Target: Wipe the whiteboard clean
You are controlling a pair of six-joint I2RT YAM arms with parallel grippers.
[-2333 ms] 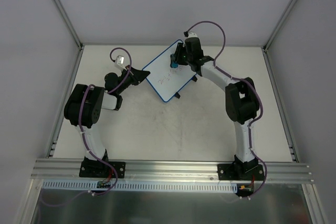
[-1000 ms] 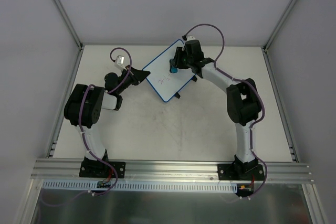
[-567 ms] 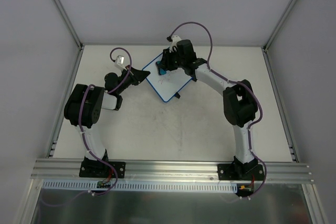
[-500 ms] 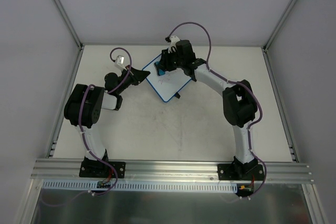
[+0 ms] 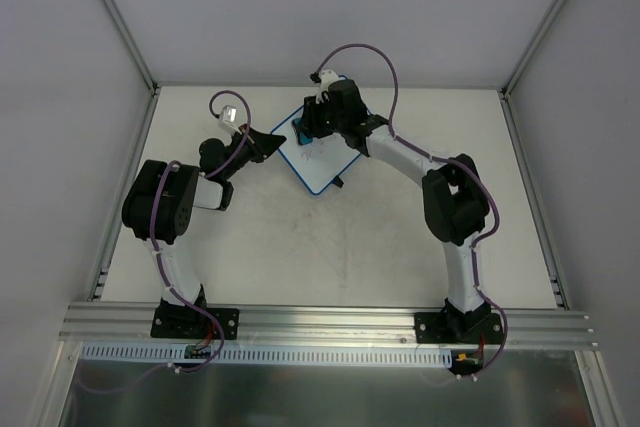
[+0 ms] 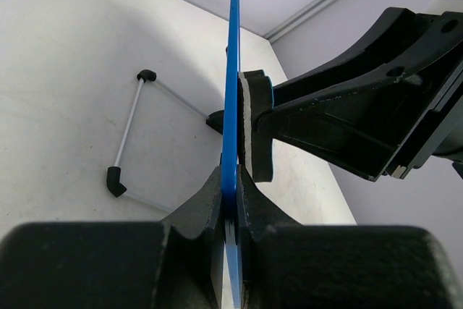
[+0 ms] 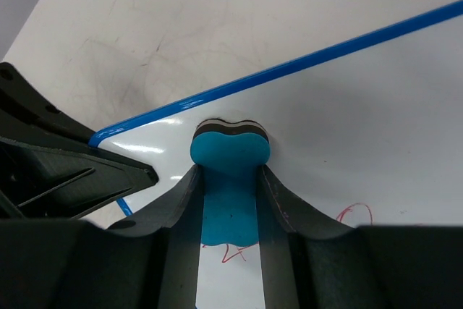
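Note:
The whiteboard [image 5: 322, 165] stands tilted at the back middle of the table, white with a thin blue rim. My left gripper [image 5: 272, 140] is shut on its left edge; the left wrist view shows the rim [image 6: 232, 70] edge-on between the fingers. My right gripper [image 5: 308, 130] is shut on a small blue eraser [image 7: 230, 151] and presses it against the board's upper left corner near the rim [image 7: 289, 70]. Red handwriting [image 7: 354, 215] shows on the board [image 7: 383, 128] below and right of the eraser. The eraser also shows in the left wrist view [image 6: 256, 124].
The board's wire stand with black feet [image 6: 123, 146] rests on the table behind it. One black foot [image 5: 340, 183] shows under the board's lower edge. Grey enclosure walls and a metal frame [image 5: 130, 177] surround the table.
My right gripper has swept the eraser across the board from its upper right area to the upper left corner. The left gripper and the board have stayed put.

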